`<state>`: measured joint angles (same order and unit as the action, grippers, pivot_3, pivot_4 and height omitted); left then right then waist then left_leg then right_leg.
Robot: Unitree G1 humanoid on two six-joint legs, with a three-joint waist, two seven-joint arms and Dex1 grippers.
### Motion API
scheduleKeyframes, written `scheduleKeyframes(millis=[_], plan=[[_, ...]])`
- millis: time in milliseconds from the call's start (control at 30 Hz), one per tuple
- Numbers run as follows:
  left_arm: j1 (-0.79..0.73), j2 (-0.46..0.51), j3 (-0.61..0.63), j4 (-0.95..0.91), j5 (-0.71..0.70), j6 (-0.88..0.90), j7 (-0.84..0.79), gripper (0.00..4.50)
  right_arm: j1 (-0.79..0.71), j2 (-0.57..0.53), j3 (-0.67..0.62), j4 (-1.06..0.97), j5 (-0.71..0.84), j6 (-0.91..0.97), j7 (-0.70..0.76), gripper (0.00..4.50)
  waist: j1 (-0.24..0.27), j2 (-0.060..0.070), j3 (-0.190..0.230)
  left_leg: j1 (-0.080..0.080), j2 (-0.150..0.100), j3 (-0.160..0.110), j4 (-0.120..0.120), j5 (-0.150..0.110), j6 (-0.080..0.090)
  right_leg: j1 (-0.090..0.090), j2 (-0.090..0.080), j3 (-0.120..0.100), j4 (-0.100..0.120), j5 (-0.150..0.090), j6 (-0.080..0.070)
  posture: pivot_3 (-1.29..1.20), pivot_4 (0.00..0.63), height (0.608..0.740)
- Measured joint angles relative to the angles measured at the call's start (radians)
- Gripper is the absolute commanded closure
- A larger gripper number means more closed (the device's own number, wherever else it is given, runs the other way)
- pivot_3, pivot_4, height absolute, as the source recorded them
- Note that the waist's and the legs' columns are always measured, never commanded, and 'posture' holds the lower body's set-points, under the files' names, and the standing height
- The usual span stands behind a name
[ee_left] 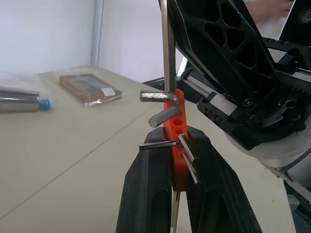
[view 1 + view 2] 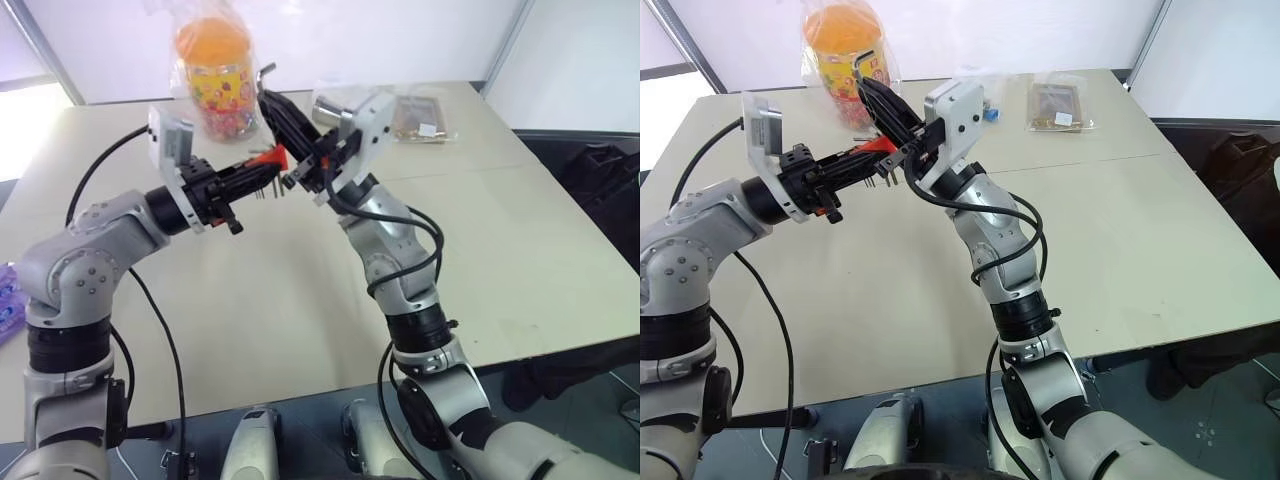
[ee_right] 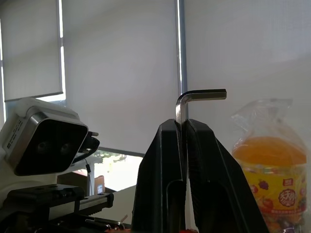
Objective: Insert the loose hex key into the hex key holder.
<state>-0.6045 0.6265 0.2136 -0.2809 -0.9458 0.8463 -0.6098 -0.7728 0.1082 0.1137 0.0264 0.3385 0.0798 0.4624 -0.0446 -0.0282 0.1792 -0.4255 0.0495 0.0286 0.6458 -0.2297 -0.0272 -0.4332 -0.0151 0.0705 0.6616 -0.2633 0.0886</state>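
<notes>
You had the loose hex key (image 3: pixel 187 104) looking like bare metal, silvery with a dull brushed sheen rather than a mirror finish. The hex key holder (image 1: pixel 177 145) read as smooth orange-red plastic, slightly glossy, and the keys (image 1: pixel 165 116) poking out of it were grey steel with flat-cut ends. Your left gripper (image 1: pixel 177 194) and right gripper (image 3: pixel 183 145) both had black fingers that looked like matt moulded plastic. The table (image 2: pixel 300 300) was a pale, matt, smooth top. That orange jar (image 2: pixel 215 75) sat in crinkly clear plastic wrap that caught the light, and the flat packet (image 2: pixel 1055 105) had a shiny transparent sleeve too.
</notes>
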Motion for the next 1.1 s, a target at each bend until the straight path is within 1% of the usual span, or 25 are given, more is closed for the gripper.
scheduleKeyframes(millis=[1100], plan=[[-0.023, 0.000, 0.003, 0.010, 0.000, -0.002, 0.002, 4.50, 0.005, -0.031, -0.001, -0.001, -0.003, -0.024, 0.010, 4.45, 0.000, 0.000, 0.000, 0.000, 0.000, 0.000, 0.000, 0.000, 0.000, 0.000, 0.000, 0.000, 0.000, 0.000, 0.000, 0.00, 0.150, 0.740]])
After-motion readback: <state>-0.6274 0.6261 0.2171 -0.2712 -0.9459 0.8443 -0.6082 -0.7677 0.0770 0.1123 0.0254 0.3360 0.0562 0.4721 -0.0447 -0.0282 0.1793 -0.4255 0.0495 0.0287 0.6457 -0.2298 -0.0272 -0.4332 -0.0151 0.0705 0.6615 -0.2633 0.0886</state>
